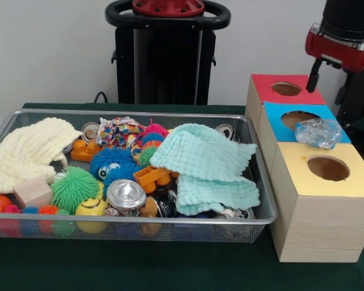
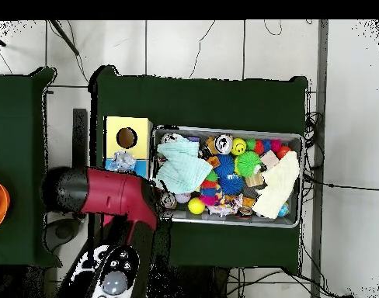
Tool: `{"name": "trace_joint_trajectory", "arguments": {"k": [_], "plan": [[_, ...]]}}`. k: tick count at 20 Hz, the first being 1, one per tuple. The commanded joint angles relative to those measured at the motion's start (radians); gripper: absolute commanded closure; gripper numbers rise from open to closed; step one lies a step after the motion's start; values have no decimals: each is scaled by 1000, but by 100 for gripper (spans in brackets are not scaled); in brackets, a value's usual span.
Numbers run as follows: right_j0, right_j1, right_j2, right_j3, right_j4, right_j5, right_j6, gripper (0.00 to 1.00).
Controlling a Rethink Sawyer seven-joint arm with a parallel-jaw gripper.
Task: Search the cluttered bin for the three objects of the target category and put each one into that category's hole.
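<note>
The silver wire-mesh bin (image 1: 262,182) is full of toys and also shows in the overhead view (image 2: 300,140). One clear wrinkly plastic wad with blue patches (image 1: 318,133) lies on the blue box top (image 1: 278,124), just right of its hole (image 1: 298,119); it also shows in the overhead view (image 2: 123,161). A multicoloured wad shows at the back of the bin. My gripper (image 1: 316,71) hangs from the red and black arm (image 1: 343,36), to the right of the red box top (image 1: 264,88), a little above the wad. In the overhead view the arm (image 2: 115,194) hides it.
Three wooden boxes with a hole each stand right of the bin: red, blue, and yellow (image 1: 352,182). In the bin lie a teal cloth (image 1: 206,160), a cream cloth (image 1: 24,154), spiky balls (image 1: 76,188), silver cans (image 1: 126,195) and orange toys.
</note>
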Motion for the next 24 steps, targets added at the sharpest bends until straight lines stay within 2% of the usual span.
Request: {"name": "trace_joint_trajectory", "arguments": {"k": [1,8,14,24], "plan": [[-122,26,117,109,-88,-132,-84,0],[-176,44,161,104,-156,-185,-61,0],[-149,106,125,26,-210,-171,6,0],[-142,106,120,11,-239,-149,34,0]]}}
